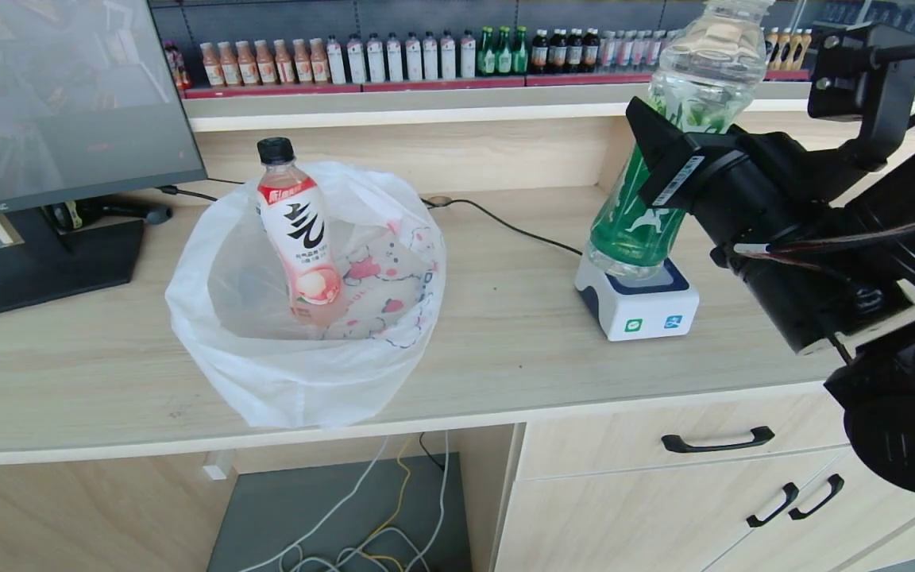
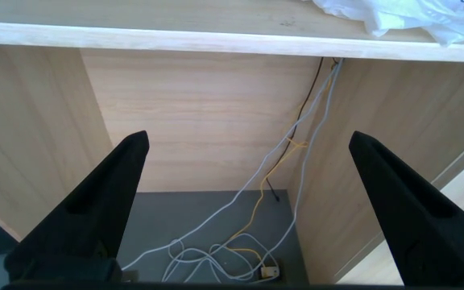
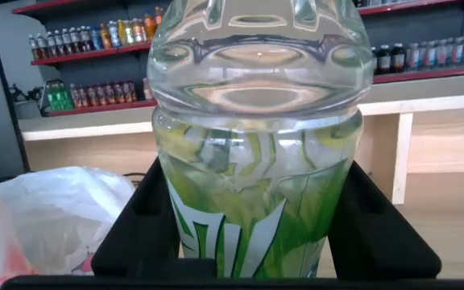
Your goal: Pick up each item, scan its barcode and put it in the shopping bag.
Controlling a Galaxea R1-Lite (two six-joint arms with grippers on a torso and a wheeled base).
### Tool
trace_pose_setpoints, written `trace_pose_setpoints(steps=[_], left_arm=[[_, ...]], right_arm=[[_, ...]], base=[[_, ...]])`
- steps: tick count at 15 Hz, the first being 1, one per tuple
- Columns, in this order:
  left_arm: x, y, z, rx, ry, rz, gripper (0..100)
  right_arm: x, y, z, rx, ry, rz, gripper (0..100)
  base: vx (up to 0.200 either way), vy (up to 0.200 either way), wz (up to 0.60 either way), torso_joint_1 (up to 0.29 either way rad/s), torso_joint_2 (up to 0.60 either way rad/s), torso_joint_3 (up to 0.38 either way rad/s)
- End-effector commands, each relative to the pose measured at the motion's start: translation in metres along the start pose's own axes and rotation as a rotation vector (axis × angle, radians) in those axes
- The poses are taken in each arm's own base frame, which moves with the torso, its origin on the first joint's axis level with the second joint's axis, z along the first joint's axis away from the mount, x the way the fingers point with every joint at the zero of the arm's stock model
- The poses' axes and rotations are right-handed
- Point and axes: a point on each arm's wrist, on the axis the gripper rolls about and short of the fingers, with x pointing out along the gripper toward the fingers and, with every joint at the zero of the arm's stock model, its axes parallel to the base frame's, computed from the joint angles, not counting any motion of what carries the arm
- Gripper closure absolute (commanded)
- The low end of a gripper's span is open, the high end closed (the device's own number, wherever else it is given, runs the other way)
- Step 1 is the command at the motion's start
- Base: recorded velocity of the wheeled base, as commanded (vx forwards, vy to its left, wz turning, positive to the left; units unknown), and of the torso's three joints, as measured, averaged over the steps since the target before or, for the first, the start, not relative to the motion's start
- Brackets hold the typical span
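Right gripper (image 1: 664, 171) at scan stage

Gripper clamped on green bottle (image 1: 688, 87), its base over the scanner (image 1: 636, 306) on the table (image 1: 505, 334). Left gripper (image 2: 248, 209) jaws apart. Pink bottle (image 1: 299, 238) already stands in shopping bag (image 1: 283, 373); green bottle remains to bag

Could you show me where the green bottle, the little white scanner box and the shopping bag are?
green bottle (image 1: 632, 218): head view, on its green label.
white scanner box (image 1: 652, 308): head view, on its front face.
shopping bag (image 1: 299, 381): head view, on its front wall.
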Motion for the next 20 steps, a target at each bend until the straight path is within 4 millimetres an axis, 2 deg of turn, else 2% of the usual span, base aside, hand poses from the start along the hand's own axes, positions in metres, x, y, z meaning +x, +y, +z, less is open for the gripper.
trace_pose_setpoints(steps=[1, 5, 10, 13, 15, 17, 20], left_arm=[[0.000, 0.000, 0.000, 0.000, 0.000, 0.000, 0], [0.000, 0.000, 0.000, -0.002, 0.000, 0.002, 0], [0.000, 0.000, 0.000, -0.002, 0.000, 0.000, 0], [0.000, 0.000, 0.000, 0.000, 0.000, 0.000, 0], [0.000, 0.000, 0.000, 0.000, 0.000, 0.002, 0], [0.000, 0.000, 0.000, 0.000, 0.000, 0.002, 0], [0.000, 0.000, 0.000, 0.001, 0.000, 0.000, 0]], right_arm=[[-0.007, 0.005, 0.004, 0.006, 0.003, 0.023, 100], [-0.012, 0.016, 0.001, 0.012, 0.009, 0.055, 100], [-0.012, 0.017, -0.001, -0.004, 0.011, 0.061, 100], [-0.012, 0.020, -0.005, -0.093, 0.002, 0.172, 100], [-0.016, 0.022, -0.012, -0.149, 0.013, 0.258, 100], [-0.016, 0.022, -0.019, -0.154, 0.022, 0.259, 100], [-0.012, 0.025, -0.033, -0.148, -0.008, 0.248, 100]], base=[[0.000, 0.000, 0.00, 0.000, 0.00, 0.000], [0.000, 0.200, 0.00, 0.001, 0.00, 0.005], [0.000, 0.200, 0.00, 0.003, 0.00, 0.003], [0.000, 0.200, 0.00, -0.001, 0.00, 0.002], [0.000, 0.200, 0.00, 0.002, 0.00, 0.005], [0.000, 0.200, 0.00, 0.000, 0.00, -0.002], [0.000, 0.000, 0.00, 0.000, 0.00, 0.000]])
